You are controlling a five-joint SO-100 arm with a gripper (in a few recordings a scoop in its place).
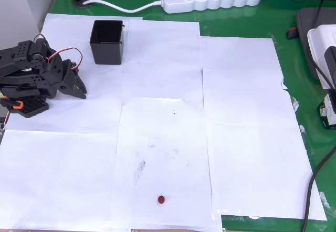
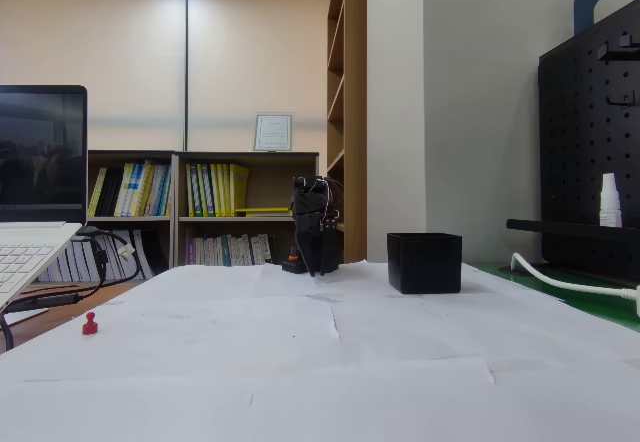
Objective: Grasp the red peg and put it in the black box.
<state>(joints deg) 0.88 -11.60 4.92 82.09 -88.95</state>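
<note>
1. White paper sheets [image 2: 330, 362] are spread over the table, nearest the fixed view.
2. The red peg [image 1: 161, 199] is seen alone on the paper, well apart from the black box [image 1: 107, 43].
3. The gripper [image 1: 80, 88] is folded near the box, empty; its opening cannot be told.

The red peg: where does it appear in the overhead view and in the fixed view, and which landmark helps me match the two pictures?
Overhead view: the red peg lies near the bottom edge, slightly left of centre, on the white paper.
Fixed view: it stands at far left, low, near the paper's edge.
Shared landmark: the black box, far from the peg in both views.
</note>
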